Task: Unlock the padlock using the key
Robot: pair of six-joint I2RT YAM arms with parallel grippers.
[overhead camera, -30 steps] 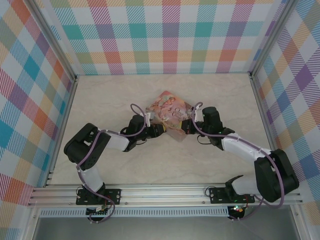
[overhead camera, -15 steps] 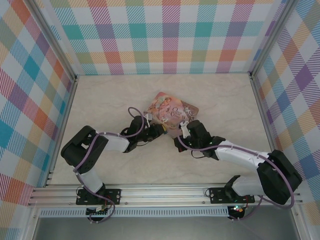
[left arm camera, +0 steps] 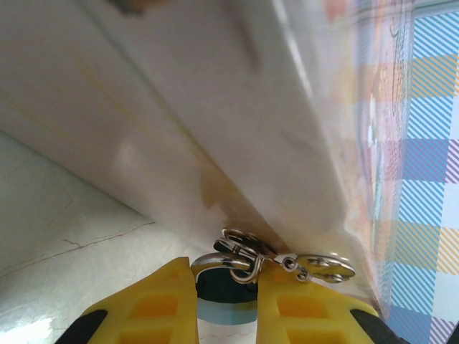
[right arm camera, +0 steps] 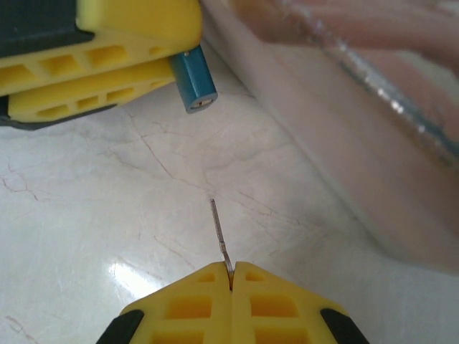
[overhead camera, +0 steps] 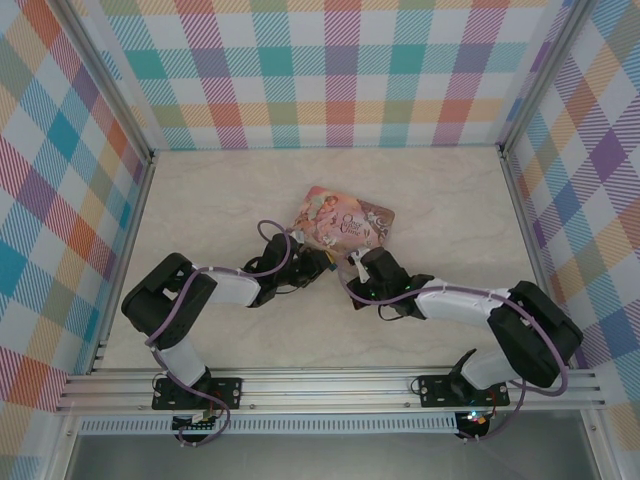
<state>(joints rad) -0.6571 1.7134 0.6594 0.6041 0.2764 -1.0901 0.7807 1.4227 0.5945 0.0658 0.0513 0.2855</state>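
Note:
The teal-blue padlock (left arm camera: 224, 307) sits between my left gripper's (left arm camera: 226, 304) yellow fingers, which are shut on its body. Its silver shackle (left arm camera: 219, 261) hooks through the metal hasp (left arm camera: 324, 268) of the pink picture box (overhead camera: 345, 219). In the right wrist view the padlock (right arm camera: 193, 82) points its keyhole end down toward me from the left gripper's fingers (right arm camera: 100, 68). My right gripper (right arm camera: 231, 278) is shut on the key (right arm camera: 218, 228). The key's thin blade sticks out toward the padlock, a short way below it and apart from it. From above, both grippers (overhead camera: 322, 263) (overhead camera: 353, 268) meet at the box's near corner.
The pink box's side (right arm camera: 344, 136) runs along the right of the key, close by. Marble tabletop (overhead camera: 240, 195) lies around it. Plaid walls (overhead camera: 70, 200) and metal rails (overhead camera: 330, 380) close the workspace in.
My right gripper has swung from the box's right side down and left to its near corner, facing the left gripper. The box has turned slightly. The left gripper has stayed on the padlock.

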